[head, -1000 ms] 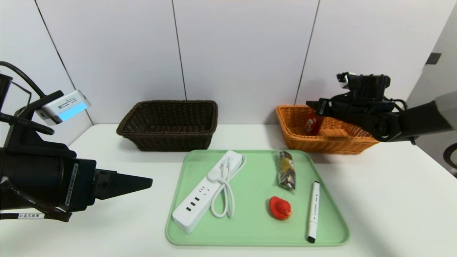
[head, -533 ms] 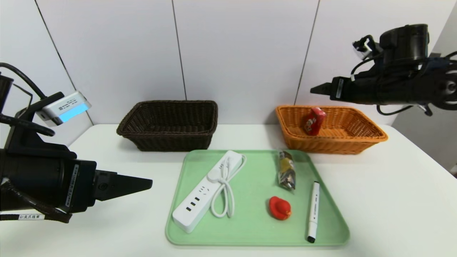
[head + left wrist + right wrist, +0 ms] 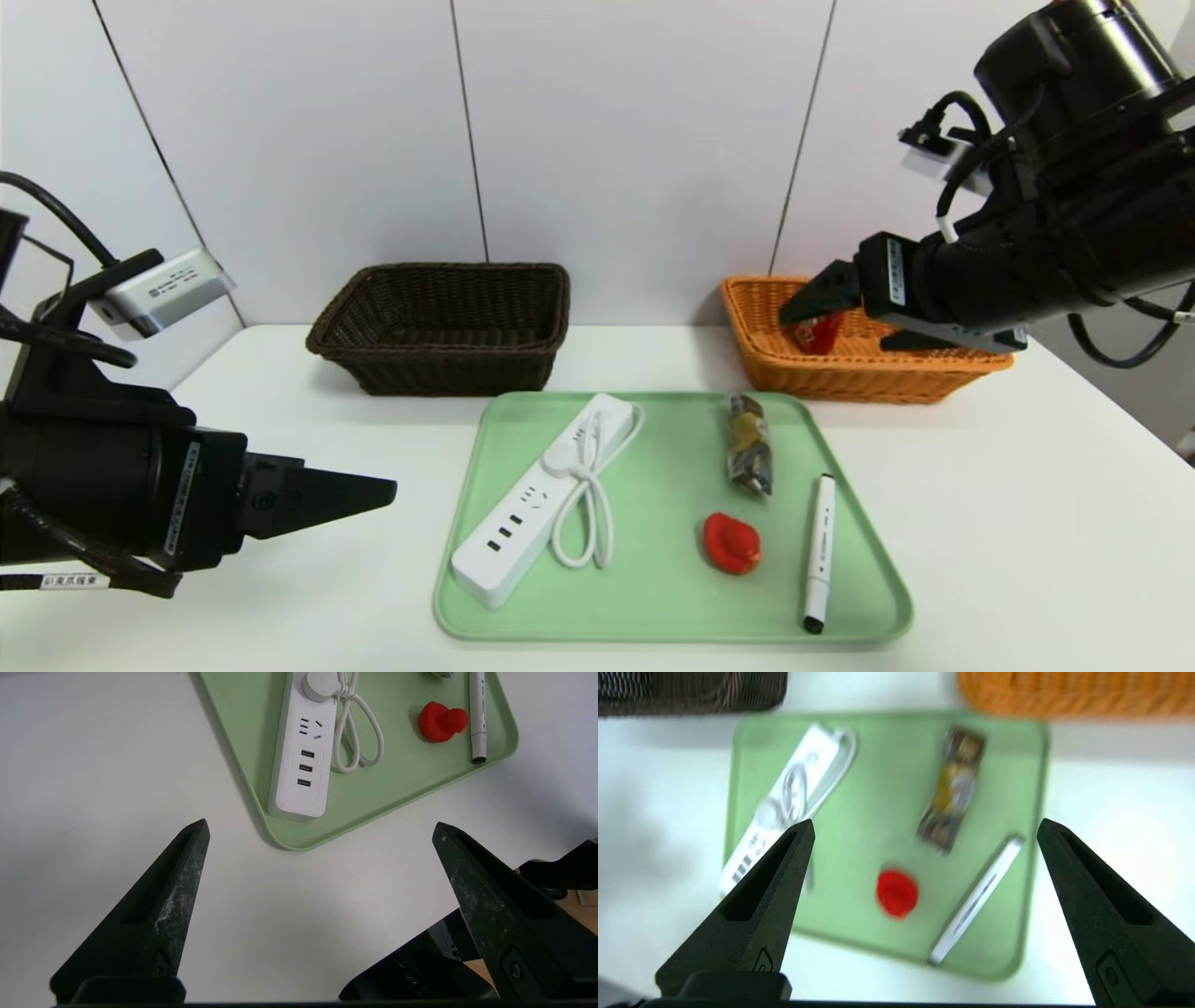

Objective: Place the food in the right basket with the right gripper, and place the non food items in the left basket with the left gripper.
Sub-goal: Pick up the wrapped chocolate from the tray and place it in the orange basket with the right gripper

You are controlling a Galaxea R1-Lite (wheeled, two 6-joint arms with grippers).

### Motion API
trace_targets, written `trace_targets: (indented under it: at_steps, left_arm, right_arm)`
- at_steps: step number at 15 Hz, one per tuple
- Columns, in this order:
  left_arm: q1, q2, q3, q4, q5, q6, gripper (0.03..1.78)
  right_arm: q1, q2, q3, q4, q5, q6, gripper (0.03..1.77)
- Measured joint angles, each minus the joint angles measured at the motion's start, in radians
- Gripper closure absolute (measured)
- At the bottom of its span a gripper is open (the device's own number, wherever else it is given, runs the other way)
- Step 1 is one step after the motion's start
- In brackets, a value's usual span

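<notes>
A red drink carton (image 3: 818, 334) stands inside the orange right basket (image 3: 868, 383), partly hidden behind my right gripper (image 3: 834, 329). That gripper hangs open and empty above the basket's front, looking down at the tray. On the green tray (image 3: 672, 597) lie the brown snack packet (image 3: 750, 455), a white power strip (image 3: 541, 499) with coiled cord, a red rubber duck (image 3: 731, 543) and a white marker (image 3: 820, 553). The dark brown left basket (image 3: 439, 327) holds nothing I can see. My left gripper (image 3: 321, 822) hovers open over bare table, left of the tray.
Both baskets stand at the back of the white table against a panelled wall. The tray sits at the front middle. The table's near edge shows under my left gripper.
The right gripper let go of the red carton in the orange basket, rose, then swung down toward the tray with its jaws wider. The left arm barely moved.
</notes>
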Motion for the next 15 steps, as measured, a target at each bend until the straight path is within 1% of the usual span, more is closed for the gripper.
trace_targets:
  at_steps: [2, 3, 5, 8, 9, 15]
  left_arm:
    - [0.000, -0.011, 0.011, 0.000, 0.000, 0.000, 0.12]
    - [0.000, -0.018, 0.019, 0.000, 0.000, 0.000, 0.12]
    - [0.001, -0.031, 0.029, 0.000, 0.000, 0.000, 0.12]
    - [0.000, -0.046, 0.037, 0.000, 0.000, -0.001, 0.12]
    - [0.000, -0.050, 0.040, 0.000, 0.000, -0.001, 0.12]
    - [0.001, -0.072, 0.045, 0.001, 0.000, -0.001, 0.12]
  right_arm:
    - [0.040, 0.027, -0.027, 0.048, -0.004, 0.104, 0.13]
    - [0.053, 0.047, -0.033, 0.063, -0.005, 0.139, 0.13]
    - [0.065, 0.092, -0.037, 0.069, -0.017, 0.180, 0.12]
    - [0.071, 0.170, -0.039, 0.064, -0.083, 0.220, 0.11]
    - [0.072, 0.198, -0.040, 0.063, -0.093, 0.230, 0.11]
    - [0.074, 0.330, -0.037, 0.056, -0.108, 0.248, 0.10]
